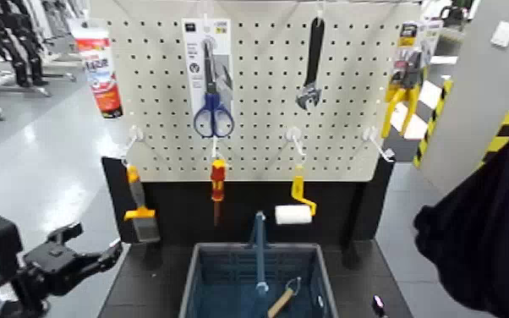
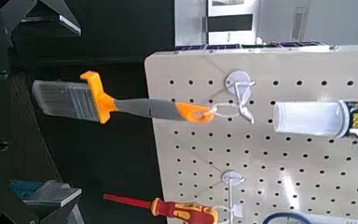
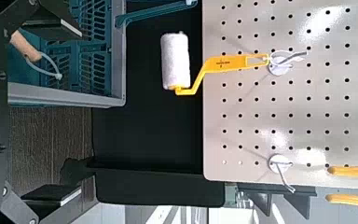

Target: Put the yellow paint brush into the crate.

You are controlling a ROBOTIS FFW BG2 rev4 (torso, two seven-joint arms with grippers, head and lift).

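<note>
The yellow paint brush (image 1: 137,207) hangs from a hook at the pegboard's lower left, bristles down. In the left wrist view the brush (image 2: 103,98) lies straight ahead, between my open fingers. My left gripper (image 1: 110,250) is open and empty, low and to the left of the brush, apart from it. It also shows in its own wrist view (image 2: 73,117). The blue-grey crate (image 1: 199,283) with its tall handle stands on the dark table below the board. My right gripper (image 3: 61,107) is open and empty, facing the crate (image 3: 98,56) and the mini roller.
The pegboard (image 1: 258,152) also holds a red-and-yellow screwdriver (image 1: 217,182), a yellow mini roller (image 1: 296,207), blue scissors (image 1: 213,114), a wrench (image 1: 311,80), yellow-handled pliers (image 1: 403,93) and a sealant tube (image 1: 101,68). A wooden-handled tool (image 1: 281,300) lies in the crate. Dark fabric (image 1: 478,228) hangs at the right.
</note>
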